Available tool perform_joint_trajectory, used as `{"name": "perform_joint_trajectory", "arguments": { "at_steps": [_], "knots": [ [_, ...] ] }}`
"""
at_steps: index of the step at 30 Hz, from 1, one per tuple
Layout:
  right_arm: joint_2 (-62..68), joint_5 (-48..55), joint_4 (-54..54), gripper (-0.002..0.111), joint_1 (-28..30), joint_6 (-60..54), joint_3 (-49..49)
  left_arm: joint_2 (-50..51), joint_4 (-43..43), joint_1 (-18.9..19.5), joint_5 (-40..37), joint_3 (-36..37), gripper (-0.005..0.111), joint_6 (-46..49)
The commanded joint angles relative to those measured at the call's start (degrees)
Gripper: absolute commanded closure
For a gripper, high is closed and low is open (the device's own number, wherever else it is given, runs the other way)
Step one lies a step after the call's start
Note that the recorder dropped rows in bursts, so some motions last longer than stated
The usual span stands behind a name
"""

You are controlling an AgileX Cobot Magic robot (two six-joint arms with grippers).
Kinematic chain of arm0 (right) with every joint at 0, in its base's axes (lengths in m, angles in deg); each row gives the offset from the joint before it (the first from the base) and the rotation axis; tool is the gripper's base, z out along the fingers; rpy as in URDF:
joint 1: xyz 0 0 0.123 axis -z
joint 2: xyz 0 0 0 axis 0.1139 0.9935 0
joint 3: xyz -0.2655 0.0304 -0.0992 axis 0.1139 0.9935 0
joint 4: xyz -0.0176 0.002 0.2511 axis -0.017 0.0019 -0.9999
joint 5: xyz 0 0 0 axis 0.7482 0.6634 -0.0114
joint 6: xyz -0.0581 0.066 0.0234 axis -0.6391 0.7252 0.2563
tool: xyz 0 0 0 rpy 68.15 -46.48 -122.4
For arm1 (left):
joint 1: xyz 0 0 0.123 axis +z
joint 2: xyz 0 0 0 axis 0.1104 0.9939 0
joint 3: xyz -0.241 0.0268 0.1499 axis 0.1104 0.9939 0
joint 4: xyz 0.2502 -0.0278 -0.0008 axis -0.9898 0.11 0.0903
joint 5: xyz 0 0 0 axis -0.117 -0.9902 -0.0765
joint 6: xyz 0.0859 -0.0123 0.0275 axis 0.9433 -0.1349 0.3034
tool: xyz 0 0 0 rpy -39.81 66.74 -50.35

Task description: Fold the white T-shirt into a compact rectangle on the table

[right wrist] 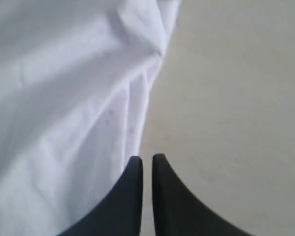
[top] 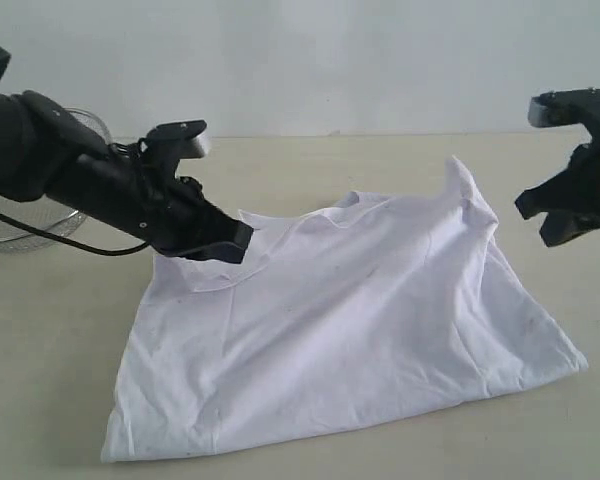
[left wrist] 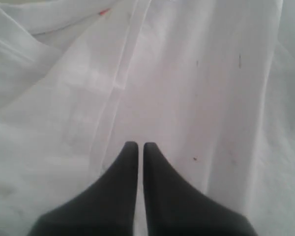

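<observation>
White cotton short-sleeved T-shirt (top: 350, 320) lies across the centre of the exterior view on the broad pale beige matte table (top: 60, 400). It is spread in a rough quadrilateral, not yet a compact rectangle. A pointed peak of cloth (top: 462, 175) stands up at its upper right.

**End effectors**
- Left gripper (top: 235, 243): jaws closed to a thin sliver at the garment's upper-left edge. The cloth lies below the tips, so that edge is not pinched.
- Right gripper (top: 540, 220): at the right edge of the frame, raised and apart from the garment. Its wrist view shows the jaws drawn together with nothing between them.

**Procedure for the step in hand (judged: fold the upper-left edge over)**
1. Grasp the upper-left edge, then keep the lift low so the lower layers do not drag.
2. Carry the edge straight across, parallel to the near hem.
3. Lay it flat before opening the jaws.
4. Use the free right gripper to press down the standing peak and square that side.

**Markings**
No brand, label or lettering is legible. A small red fleck (left wrist: 104, 11) shows in the left wrist view, too little to read. A round wire-mesh metal basket (top: 20, 235) sits at the far left.
</observation>
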Motion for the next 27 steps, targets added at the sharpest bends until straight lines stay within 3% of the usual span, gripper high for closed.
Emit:
{"name": "perform_joint_trajectory", "arguments": {
  "at_steps": [1,13,15,16,18,19,21,24,27],
  "knots": [
    [0.3,2.5,1.5,0.107,1.1,3.0,0.0,4.8,1.5,-0.8,-4.5,-3.4,0.102,1.6],
    [6.6,5.4,-11.1,0.106,1.1,-4.5,0.0,8.7,-1.8,-1.0,-5.1,-4.8,0.102,-1.0],
    [6.6,5.1,-12.1,0.090,1.1,-4.5,0.0,8.7,-1.8,-1.0,-5.2,-4.8,0.102,-1.0],
    [6.5,5.0,-12.2,0.073,1.1,-4.5,0.0,8.7,-1.8,-1.0,-5.2,-4.8,0.102,-1.0],
    [6.5,4.5,-12.2,0.051,1.1,-3.7,0.0,8.7,-1.8,-1.0,-5.2,-4.8,0.102,-1.0],
    [6.5,3.9,-12.2,0.049,1.1,-3.3,0.0,8.7,-1.8,-1.0,-4.9,-4.8,0.102,-1.0],
    [6.5,2.8,-12.3,0.053,1.1,-2.7,0.0,8.7,-1.8,-1.0,-4.4,-4.8,0.102,-1.0],
    [7.3,2.7,-13.2,0.067,1.1,-2.3,0.0,8.7,-1.8,-1.0,-4.4,-4.8,0.102,-1.0],
    [8.8,2.6,-13.7,0.071,1.1,-2.4,0.0,8.7,-2.1,-1.0,-4.4,-4.8,0.102,-1.2]
  ]
}}
